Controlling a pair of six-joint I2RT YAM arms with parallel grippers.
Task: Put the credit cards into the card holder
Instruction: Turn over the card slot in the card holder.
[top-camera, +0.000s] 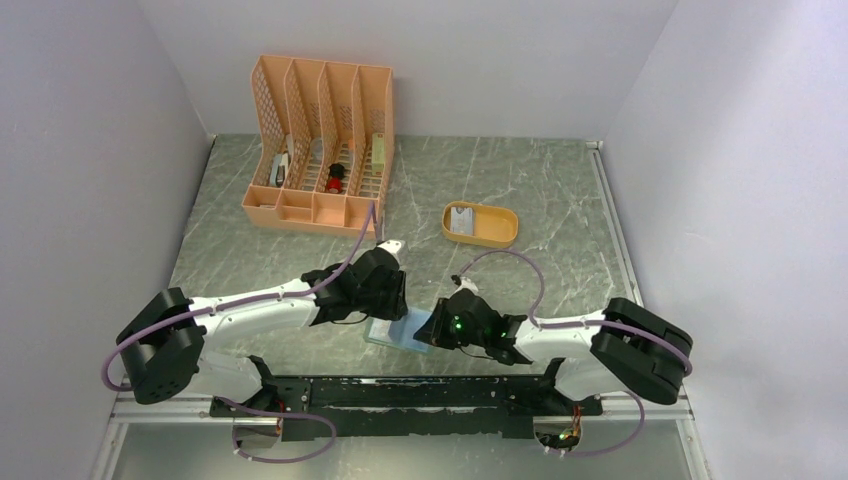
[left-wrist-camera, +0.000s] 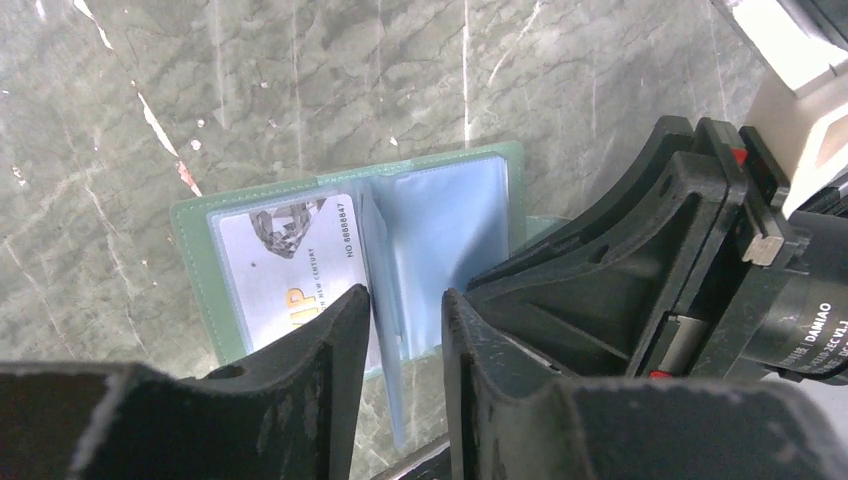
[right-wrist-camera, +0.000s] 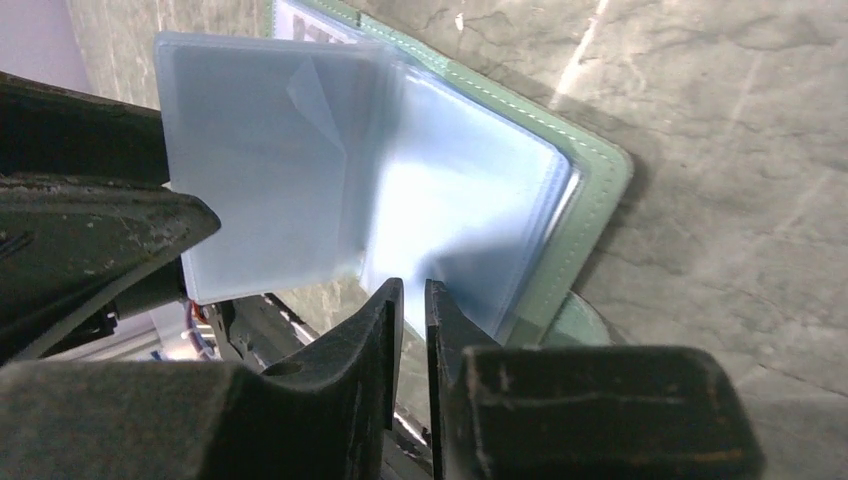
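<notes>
In the top view, both arms were stretched low over the counter (top-camera: 560, 200) and bent towards each other near its front edge; the left gripper (top-camera: 392, 305) and the right gripper (top-camera: 432, 328) were brought together over the card holder (top-camera: 395, 335), which lay open between them. A peach organizer (top-camera: 320, 130) was stood at the back left, with small items in its slots, too small to be named; a yellow tray (top-camera: 500, 238) was set well apart to the right, and a credit card (top-camera: 461, 221) was lain in it.

In the left wrist view, the card holder (left-wrist-camera: 195, 270) was spread flat on the counter; a printed credit card (left-wrist-camera: 285, 265) was housed in its left sleeve. The left gripper (left-wrist-camera: 407, 300) was held low over the lower edge, its jaws parted by a moderate gap; a clear leaf (left-wrist-camera: 392, 350) was stood in that gap without visibly being pinched.

In the right wrist view, the right gripper (right-wrist-camera: 413, 300) was tilted towards the card holder (right-wrist-camera: 600, 190), its jaws drawn to a narrow slit at the lower edge of the clear sleeves (right-wrist-camera: 460, 200); whether a sleeve was nipped could not be told. One sleeve was raised beside a left finger (right-wrist-camera: 100, 220).
</notes>
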